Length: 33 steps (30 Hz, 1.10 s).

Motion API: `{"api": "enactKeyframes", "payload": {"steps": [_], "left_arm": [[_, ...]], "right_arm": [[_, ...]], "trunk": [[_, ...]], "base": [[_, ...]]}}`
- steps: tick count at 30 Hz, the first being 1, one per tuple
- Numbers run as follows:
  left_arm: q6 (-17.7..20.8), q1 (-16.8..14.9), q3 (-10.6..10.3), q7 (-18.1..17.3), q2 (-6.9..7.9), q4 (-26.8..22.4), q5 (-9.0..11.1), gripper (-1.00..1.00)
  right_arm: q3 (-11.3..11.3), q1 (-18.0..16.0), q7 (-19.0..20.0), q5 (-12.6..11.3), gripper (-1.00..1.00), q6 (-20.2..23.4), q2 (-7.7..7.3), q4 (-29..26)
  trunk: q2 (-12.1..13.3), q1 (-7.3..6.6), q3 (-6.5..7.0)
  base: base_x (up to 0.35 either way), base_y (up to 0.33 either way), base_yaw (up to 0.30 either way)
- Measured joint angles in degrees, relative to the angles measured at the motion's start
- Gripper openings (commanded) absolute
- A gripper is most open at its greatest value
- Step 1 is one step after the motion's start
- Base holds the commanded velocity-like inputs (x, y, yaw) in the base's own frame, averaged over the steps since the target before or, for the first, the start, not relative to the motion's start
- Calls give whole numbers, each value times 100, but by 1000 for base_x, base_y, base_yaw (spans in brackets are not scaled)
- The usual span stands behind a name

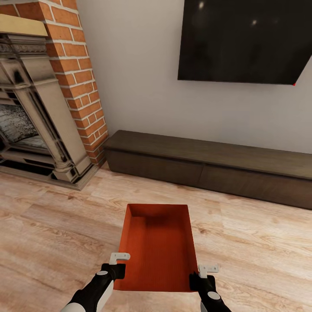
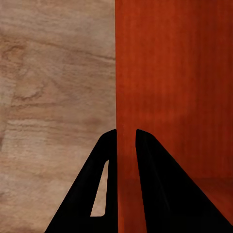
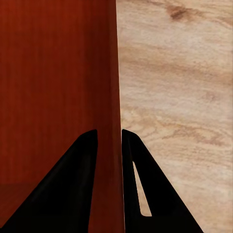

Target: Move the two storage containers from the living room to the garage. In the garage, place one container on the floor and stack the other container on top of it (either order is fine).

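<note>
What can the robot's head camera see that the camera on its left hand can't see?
Seen from the head: the brick fireplace, the black TV, the long dark cabinet, the right gripper and the storage container whole, held off the wood floor at its near corners.

Seen from the left wrist: a close look at the left gripper, one finger either side of the container's wall.

Shared: the orange-red container, the left gripper and the plank floor.

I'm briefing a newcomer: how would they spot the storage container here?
Start at the black wall TV and drop past the long dark cabinet to the wood plank floor. The storage container is the orange-red open-top bin there, the only brightly coloured thing.
</note>
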Motion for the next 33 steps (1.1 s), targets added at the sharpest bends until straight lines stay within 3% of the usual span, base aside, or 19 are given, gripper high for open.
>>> {"api": "enactKeyframes", "payload": {"steps": [23,33], "left_arm": [[24,0,0,-6,4,-1,1,-100],[25,0,-1,-7,5,-1,1,-100]], "right_arm": [[6,0,-6,-2,-100,24,1,0],[8,0,-10,-3,-100,23,2,1]], "trunk": [[0,0,2],[0,0,64]], "base": [[0,0,0],[0,0,-30]]}}
